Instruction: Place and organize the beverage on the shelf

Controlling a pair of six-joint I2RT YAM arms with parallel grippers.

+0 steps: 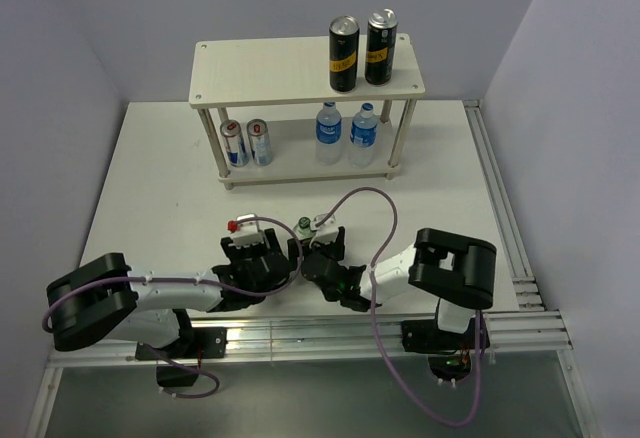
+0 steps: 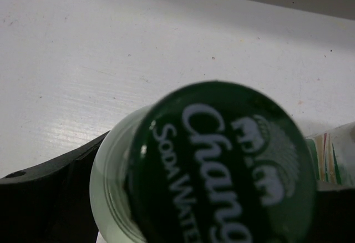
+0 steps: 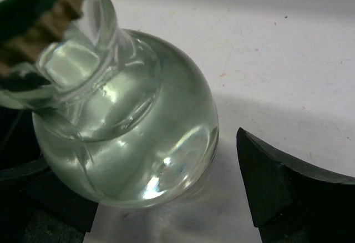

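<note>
Soda water bottle [image 1: 302, 225] stands on the table [image 1: 160, 188], lower centre of the top view, well short of the shelf [image 1: 260, 68] at the upper centre. Right gripper [image 1: 322, 246] straddles it, open and starting to close: one finger [image 3: 283, 187] sits clear of the glass. Left gripper [image 1: 268, 246] is close against the cap [image 2: 222, 165]; can't tell whether it is grasping.
</note>
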